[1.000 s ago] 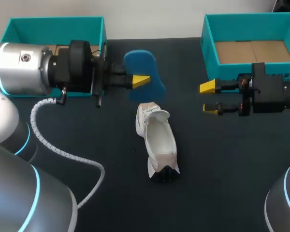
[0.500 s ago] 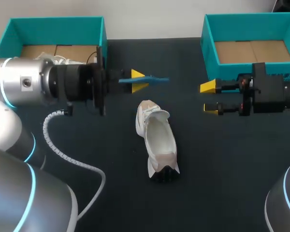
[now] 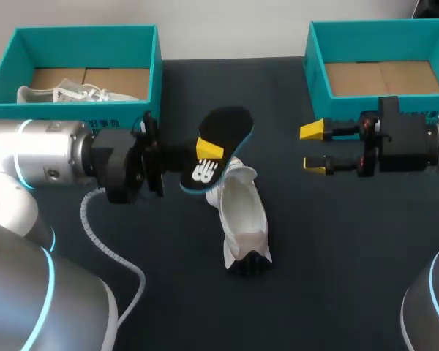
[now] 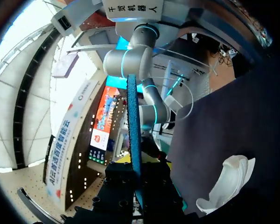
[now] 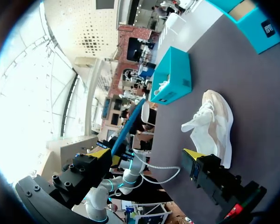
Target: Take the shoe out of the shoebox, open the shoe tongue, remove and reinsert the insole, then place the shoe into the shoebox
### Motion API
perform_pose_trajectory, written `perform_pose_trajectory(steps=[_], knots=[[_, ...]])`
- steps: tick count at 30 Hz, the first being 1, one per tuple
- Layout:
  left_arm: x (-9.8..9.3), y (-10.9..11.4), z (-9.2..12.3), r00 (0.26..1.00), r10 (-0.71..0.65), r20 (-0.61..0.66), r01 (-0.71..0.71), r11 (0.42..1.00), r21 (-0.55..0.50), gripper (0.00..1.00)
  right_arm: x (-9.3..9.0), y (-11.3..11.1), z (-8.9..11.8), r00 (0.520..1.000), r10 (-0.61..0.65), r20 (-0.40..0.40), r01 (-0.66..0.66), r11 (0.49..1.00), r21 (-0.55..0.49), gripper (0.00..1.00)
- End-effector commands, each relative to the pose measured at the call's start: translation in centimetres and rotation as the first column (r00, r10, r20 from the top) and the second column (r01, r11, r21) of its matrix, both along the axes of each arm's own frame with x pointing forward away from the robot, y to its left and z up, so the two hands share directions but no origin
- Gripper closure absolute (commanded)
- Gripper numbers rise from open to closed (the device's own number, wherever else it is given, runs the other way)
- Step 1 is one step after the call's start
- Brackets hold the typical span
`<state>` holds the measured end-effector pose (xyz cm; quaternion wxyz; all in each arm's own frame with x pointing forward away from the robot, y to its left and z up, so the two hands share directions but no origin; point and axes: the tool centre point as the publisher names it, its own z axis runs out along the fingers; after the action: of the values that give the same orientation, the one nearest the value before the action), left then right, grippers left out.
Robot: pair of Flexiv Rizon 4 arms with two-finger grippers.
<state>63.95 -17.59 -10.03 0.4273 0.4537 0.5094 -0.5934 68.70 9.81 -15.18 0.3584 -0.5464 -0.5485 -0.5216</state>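
One insole (image 3: pixel 230 124): pinched by left gripper (image 3: pixel 208 151), tilted above shoe (image 3: pixel 243 208)
Shoe: white, lay on table (image 3: pixel 351 256)
Right gripper (image 3: pixel 313 147): fingers stood apart, empty, beside right shoebox (image 3: pixel 314 73)

Open tabletop (image 3: pixel 329 241) between shoe (image 3: pixel 243 212) and right gripper (image 3: pixel 314 148), and along the shoe's robot-facing side. Far end of shoe is blocked: insole (image 3: pixel 221 139), clamped in left gripper (image 3: pixel 208 152), overhangs it. Wall of right shoebox (image 3: pixel 316 80) stands just behind right gripper.
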Motion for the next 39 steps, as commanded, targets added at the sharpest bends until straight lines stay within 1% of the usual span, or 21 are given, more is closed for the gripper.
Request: perform_pose_trajectory(steps=[1, 2, 6, 7, 9, 11, 12, 13, 14, 17, 18, 19, 20, 21, 23, 28, 30, 33, 37, 38, 39], knots=[[-0.8, 0.1, -1.5, 0.977, 0.033, 0.209, -0.032, 0.999, -0.008, 1.00, 0.8, 1.2, 0.1, 1.000, 0.005, -0.006, -0.005, 1.000, 0.002, 0.00], [-0.8, 0.0, -1.9, 0.967, 0.036, 0.253, -0.038, 0.999, 0.004, 1.00, 0.8, 1.4, 0.2, 1.000, 0.007, -0.001, -0.007, 1.000, 0.003, 0.00], [-0.8, -0.4, -3.0, 0.960, 0.058, 0.274, -0.065, 0.998, 0.016, 1.00, 1.1, 2.4, 0.6, 1.000, 0.028, 0.001, -0.028, 1.000, 0.011, 0.00], [-0.7, -0.7, -3.4, 0.946, 0.069, 0.317, -0.080, 0.997, 0.023, 1.00, 1.2, 2.7, 0.6, 0.999, 0.039, -0.001, -0.039, 0.999, 0.011, 0.00], [-0.8, -1.0, -3.7, 0.951, 0.077, 0.301, -0.087, 0.996, 0.019, 1.00, 1.3, 3.2, 0.8, 0.999, 0.051, 0.005, -0.051, 0.999, 0.015, 0.00], [-0.9, -1.4, -3.9, 0.944, 0.080, 0.319, -0.091, 0.996, 0.020, 1.00, 1.3, 3.6, 0.9, 0.998, 0.061, 0.000, -0.061, 0.998, 0.015, 0.00], [-0.9, -1.6, -4.0, 0.946, 0.092, 0.311, -0.102, 0.995, 0.018, 1.00, 1.4, 3.8, 0.9, 0.998, 0.067, -0.001, -0.067, 0.998, 0.020, 0.03], [-0.9, -1.9, -4.1, 0.946, 0.100, 0.310, -0.109, 0.994, 0.011, 1.00, 1.4, 4.1, 0.9, 0.997, 0.073, -0.002, -0.073, 0.997, 0.024, 0.14], [-0.8, -2.2, -4.2, 0.946, 0.101, 0.308, -0.111, 0.994, 0.013, 1.00, 1.5, 4.3, 0.9, 0.997, 0.082, -0.001, -0.082, 0.996, 0.024, 0.20], [-0.8, -2.8, -4.5, 0.945, 0.113, 0.307, -0.122, 0.992, 0.011, 1.00, 1.6, 4.8, 1.0, 0.996, 0.093, 0.001, -0.093, 0.995, 0.032, 0.25], [-0.8, -3.0, -4.5, 0.945, 0.113, 0.308, -0.122, 0.992, 0.011, 1.00, 1.6, 4.9, 1.1, 0.995, 0.101, 0.001, -0.101, 0.994, 0.034, 0.32], [-0.8, -3.4, -4.6, 0.943, 0.112, 0.313, -0.121, 0.993, 0.010, 1.00, 1.6, 5.1, 1.2, 0.994, 0.107, 0.001, -0.107, 0.994, 0.037, 0.44], [-0.8, -3.7, -4.7, 0.940, 0.118, 0.320, -0.127, 0.992, 0.007, 1.00, 1.6, 5.3, 1.2, 0.992, 0.122, -0.001, -0.122, 0.992, 0.042, 0.50], [-0.7, -3.9, -4.7, 0.938, 0.118, 0.327, -0.126, 0.992, 0.004, 1.00, 1.6, 5.5, 1.2, 0.992, 0.129, -0.001, -0.129, 0.991, 0.043, 0.51], [-0.6, -4.5, -4.8, 0.936, 0.121, 0.330, -0.129, 0.992, 0.002, 1.00, 1.5, 5.7, 1.3, 0.991, 0.134, 0.002, -0.134, 0.990, 0.049, 0.50], [-0.5, -5.6, -4.7, 0.934, 0.126, 0.335, -0.132, 0.991, -0.006, 1.00, 1.2, 6.1, 1.2, 0.990, 0.139, 0.000, -0.139, 0.989, 0.055, 0.25], [-0.4, -5.9, -4.8, 0.933, 0.126, 0.338, -0.131, 0.991, -0.008, 1.00, 1.0, 6.3, 1.1, 0.990, 0.143, -0.002, -0.143, 0.988, 0.062, 0.19], [-0.3, -6.3, -4.9, 0.931, 0.125, 0.342, -0.130, 0.991, -0.008, 1.00, 1.0, 6.8, 0.9, 0.988, 0.154, -0.008, -0.153, 0.986, 0.073, 0.18], [-0.1, -6.6, -4.9, 0.928, 0.119, 0.354, -0.126, 0.992, -0.002, 1.00, 0.9, 7.1, 0.7, 0.986, 0.167, -0.013, -0.165, 0.983, 0.078, 0.24], [-0.1, -6.7, -4.9, 0.928, 0.118, 0.354, -0.126, 0.992, -0.002, 1.00, 0.9, 7.1, 0.7, 0.986, 0.167, -0.014, -0.166, 0.983, 0.079, 0.28], [-0.1, -6.7, -4.9, 0.928, 0.119, 0.354, -0.126, 0.992, -0.002, 1.00, 0.9, 7.2, 0.6, 0.986, 0.168, -0.017, -0.167, 0.983, 0.081, 0.37]])
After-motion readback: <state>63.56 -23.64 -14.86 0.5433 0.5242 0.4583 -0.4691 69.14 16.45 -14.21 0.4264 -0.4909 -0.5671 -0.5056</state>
